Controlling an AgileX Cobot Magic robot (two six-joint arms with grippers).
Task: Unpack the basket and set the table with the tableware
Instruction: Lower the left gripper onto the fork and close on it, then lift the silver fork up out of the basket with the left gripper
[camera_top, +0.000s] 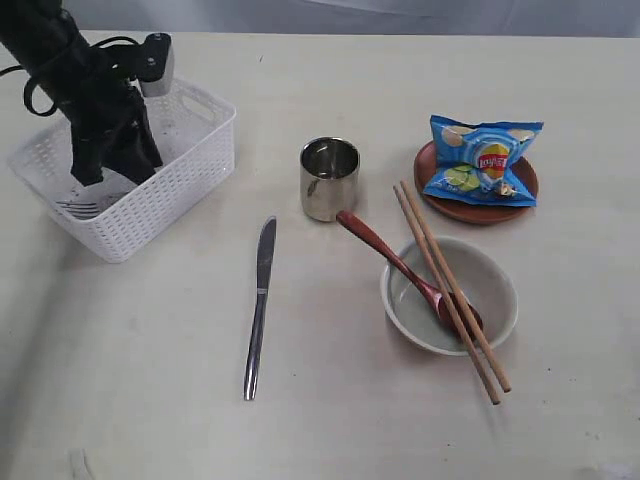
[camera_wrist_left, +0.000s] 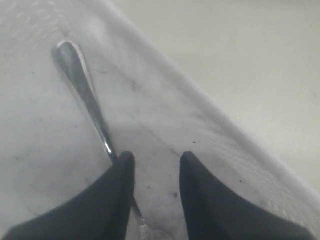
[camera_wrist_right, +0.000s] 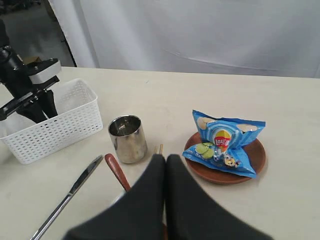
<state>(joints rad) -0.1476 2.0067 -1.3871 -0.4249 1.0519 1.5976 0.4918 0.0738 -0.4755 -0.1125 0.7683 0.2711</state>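
Nearly there — the steel knife (camera_top: 259, 305), small steel cup (camera_top: 329, 178), reddish-brown wooden spoon (camera_top: 395, 265), pair of wooden chopsticks (camera_top: 450, 300), pale cream bowl (camera_top: 503, 300) and round brown plate (camera_top: 470, 213) are all out on the pale beige table (camera_top: 150, 400), across the centre and right of the frame. One piece left: the steel fork (camera_top: 82, 208), lying in the white perforated plastic basket (camera_top: 150, 205) at upper left. The left gripper (camera_wrist_left: 156, 157) is down inside over it, jaws parted, nothing clamped — the right gripper (camera_wrist_right: 166, 160) is pressed closed, empty.

This looks like a robot lab: a bare pale table (camera_top: 150, 420) stands before a white curtain (camera_wrist_right: 200, 35), a black robot arm (camera_top: 85, 85) over it.
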